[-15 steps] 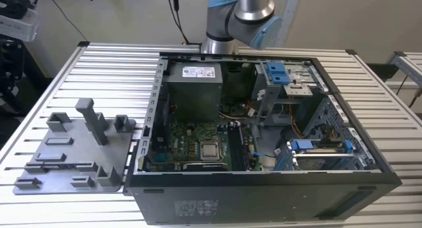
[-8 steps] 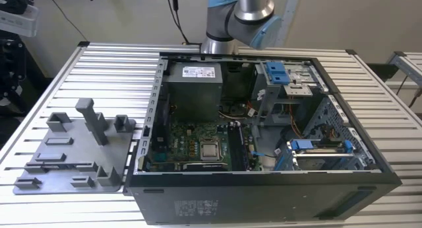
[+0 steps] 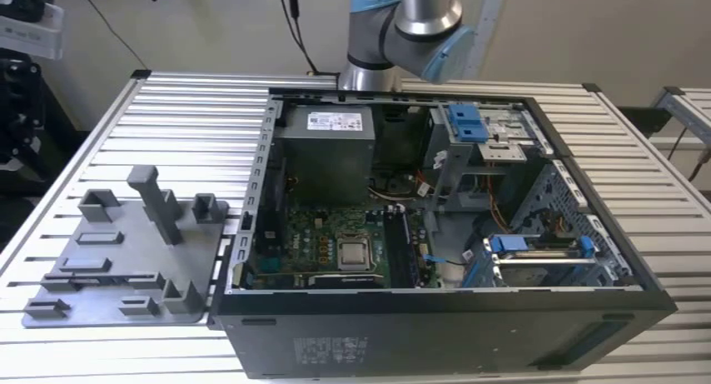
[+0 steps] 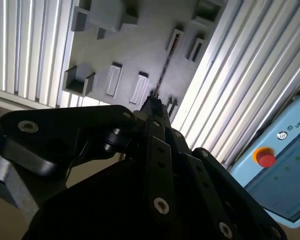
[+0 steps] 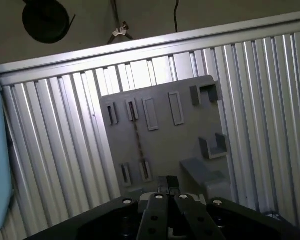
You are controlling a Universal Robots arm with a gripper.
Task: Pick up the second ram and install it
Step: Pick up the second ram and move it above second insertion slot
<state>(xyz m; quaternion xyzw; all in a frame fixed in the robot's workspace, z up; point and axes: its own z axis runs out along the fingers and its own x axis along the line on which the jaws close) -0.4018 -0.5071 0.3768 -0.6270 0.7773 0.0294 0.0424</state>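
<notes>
One ram in the fixture — pick not yet begun

One slim dark stick, the ram (image 4: pixel 166 65), stands on edge in the grey fixture (image 4: pixel 130 50). It is held between one pair of small slot blocks and runs across the plate's bare middle. In the first wrist view the same ram (image 5: pixel 137 140) shows as a thin line on the fixture (image 5: pixel 165 145).

The gripper (image 5: pixel 168 184) hangs high over the fixture and well apart from the ram. Its fingers (image 5: pixel 163 184) look pressed together, with nothing between them. In the second wrist view the gripper (image 4: pixel 152 102) points roughly along the line of the stick.

In the exterior view the fixture (image 3: pixel 111 267) lies on the slatted tabletop (image 3: pixel 111 117). Just beside it, on the exterior view's right, is the open case (image 3: pixel 444 317). The arm (image 3: pixel 411 26) rises behind the case.

By my reading the step in hand is the approach to the pick: the ram is untouched and nothing is being carried. The pick calls for the fingers to spread and square up across the ram's flat faces. They would then come down between the slot blocks without knocking them — the stick is thin, so a small misalignment could tip or miss it.
</notes>
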